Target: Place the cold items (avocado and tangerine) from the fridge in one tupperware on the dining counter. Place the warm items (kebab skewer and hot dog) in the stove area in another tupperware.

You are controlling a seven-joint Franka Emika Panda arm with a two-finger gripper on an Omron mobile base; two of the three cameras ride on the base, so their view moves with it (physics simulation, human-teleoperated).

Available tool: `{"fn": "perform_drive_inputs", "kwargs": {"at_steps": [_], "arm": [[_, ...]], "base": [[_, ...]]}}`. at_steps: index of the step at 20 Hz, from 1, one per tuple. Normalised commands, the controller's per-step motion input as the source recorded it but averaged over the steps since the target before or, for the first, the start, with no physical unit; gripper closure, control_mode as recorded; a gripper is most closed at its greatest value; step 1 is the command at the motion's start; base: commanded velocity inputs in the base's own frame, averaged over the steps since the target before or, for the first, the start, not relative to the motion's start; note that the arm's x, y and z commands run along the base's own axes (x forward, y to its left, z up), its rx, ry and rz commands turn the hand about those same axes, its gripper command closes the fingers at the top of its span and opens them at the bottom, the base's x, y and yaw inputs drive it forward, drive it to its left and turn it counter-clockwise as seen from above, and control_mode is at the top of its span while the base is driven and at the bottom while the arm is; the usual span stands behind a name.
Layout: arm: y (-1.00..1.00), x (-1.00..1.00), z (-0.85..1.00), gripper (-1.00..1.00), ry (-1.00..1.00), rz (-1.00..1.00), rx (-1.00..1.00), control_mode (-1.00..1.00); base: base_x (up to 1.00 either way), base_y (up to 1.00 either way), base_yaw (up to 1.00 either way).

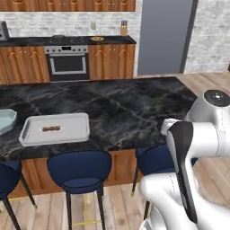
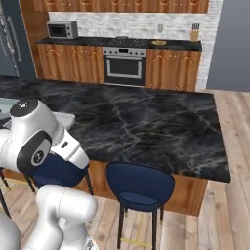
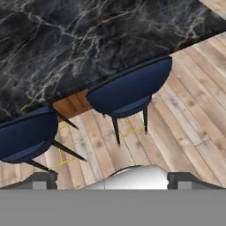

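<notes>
From the left base view, a pale shallow box (image 1: 55, 129) sits on the dark marble surface (image 1: 121, 108) near its front edge, with a kebab skewer (image 1: 50, 128) lying inside it. Just to its left, at the picture's edge, is part of a pale blue-green box (image 1: 6, 120). Blue stools (image 1: 79, 167) stand under the surface's front edge, and an oven (image 1: 67, 62) is set in the wooden cabinets at the back wall.

From the right base view, the same surface (image 2: 146, 127) stretches ahead, a stool (image 2: 140, 185) below its near edge, a microwave (image 2: 62, 30) on the back counter.

In the hand view, the hand (image 3: 110, 182) is released, its fingertips (image 3: 42, 180) wide apart with nothing between them, looking down over two stools (image 3: 128, 90) and the wood floor (image 3: 185, 128).
</notes>
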Motion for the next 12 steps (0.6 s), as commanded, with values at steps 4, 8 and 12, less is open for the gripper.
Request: {"fn": "perform_drive_inputs", "kwargs": {"at_steps": [4, 8, 12], "arm": [[0.0, 0.0, 0.0, -1.0, 0.0, 0.0, 0.0, 1.0], [0.0, 0.0, 0.0, -1.0, 0.0, 0.0, 0.0, 1.0], [0.0, 0.0, 0.0, -1.0, 0.0, 0.0, 0.0, 1.0]], "base": [[0.43, -1.0, 0.01], [0.72, -1.0, 0.06], [0.91, -0.99, 0.11]]}}
